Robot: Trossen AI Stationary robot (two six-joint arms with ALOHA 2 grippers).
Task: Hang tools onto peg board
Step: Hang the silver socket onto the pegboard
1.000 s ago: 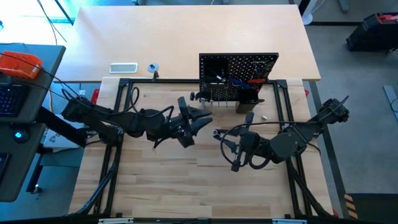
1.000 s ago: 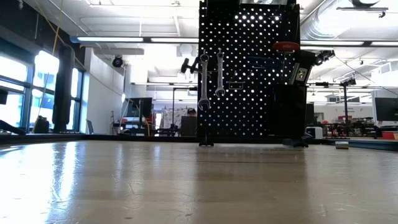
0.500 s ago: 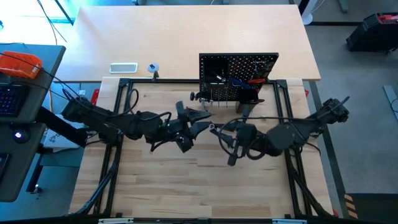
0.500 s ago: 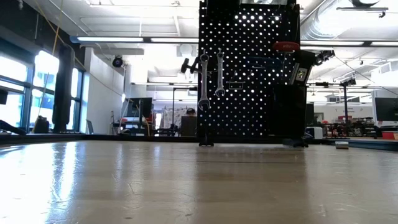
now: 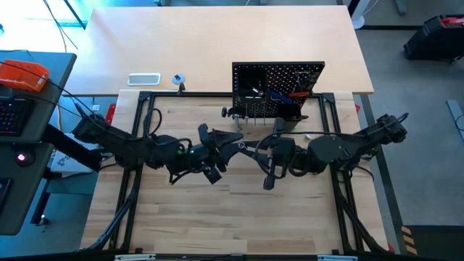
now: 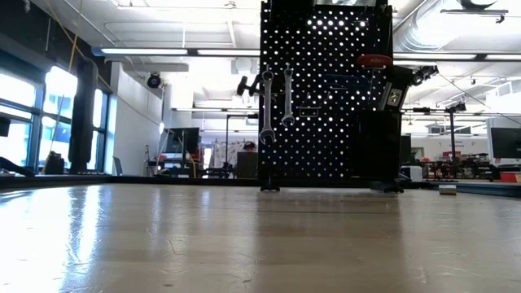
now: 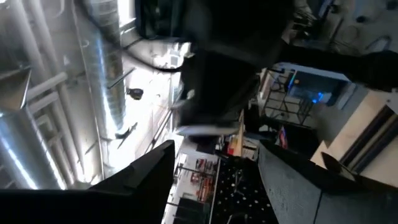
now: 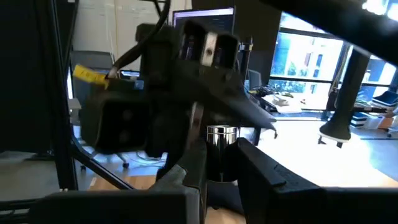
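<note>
Grippers meeting above the light wooden-slat table [image 5: 217, 217], just in front of the black upright perforated peg board [image 5: 278, 76]. My left gripper [image 5: 235, 141] reaches in from the left side with its fingers [image 7: 149, 177] spread wide apart and nothing between them. My right gripper [image 5: 252, 150] comes in from the right side and faces the left one, tip close to tip. The right wrist view shows a small silver metal cylinder [image 8: 222, 138] close ahead, between the two grippers. I cannot tell whether my right gripper grasps it or merely stands beside it.

Peg board, low view [image 6: 326, 98]: it stands upright at the far side of the table. Two silver open-ended wrenches [image 6: 267, 106] hang side by side on hooks near its left edge. A red-handled screwdriver [image 6: 374, 60] lies across hooks near the upper right corner. A small black bin [image 6: 376, 146] sits low on the right part of the panel. A small metal piece [image 6: 447, 190] rests on the table to the right of the board, apart from it.
</note>
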